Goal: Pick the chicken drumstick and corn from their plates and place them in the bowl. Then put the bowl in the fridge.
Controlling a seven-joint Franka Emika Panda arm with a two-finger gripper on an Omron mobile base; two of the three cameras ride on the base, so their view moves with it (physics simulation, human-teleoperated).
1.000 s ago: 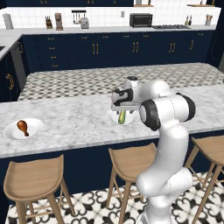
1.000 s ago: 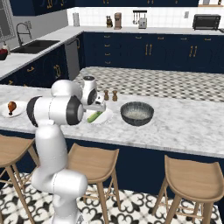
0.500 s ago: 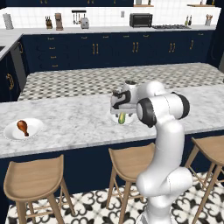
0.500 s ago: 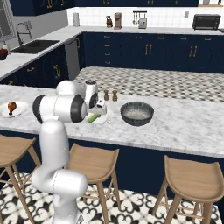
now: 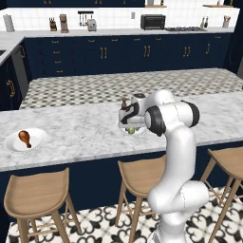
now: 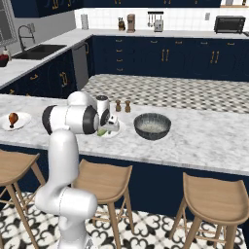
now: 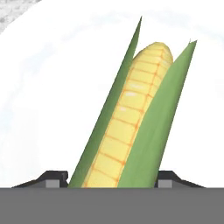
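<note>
The corn (image 7: 131, 118), yellow kernels in green husk, lies on its white plate (image 7: 48, 96) on the marble island. My gripper (image 7: 113, 177) is down over it, one fingertip (image 7: 56, 177) at each side of the cob's near end, close to the husk; contact is unclear. The base views show the gripper (image 5: 130, 124) (image 6: 103, 127) low over that plate (image 6: 116, 130), a bit of green corn (image 5: 131, 130) under it. The chicken drumstick (image 5: 24, 137) (image 6: 13, 118) rests on the other plate (image 5: 39, 137) far left. The dark bowl (image 6: 152, 125) stands just right of the corn's plate. The fridge is out of view.
Two small shakers (image 6: 122, 105) stand behind the corn's plate. Wooden stools (image 5: 38, 194) (image 6: 214, 194) line the island's near side. Navy cabinets and a back counter with a toaster oven (image 5: 153, 22) lie beyond the tiled aisle.
The hand has sunk onto the corn's plate, and its jaws have narrowed around the cob. Corn, drumstick and bowl lie where they were.
</note>
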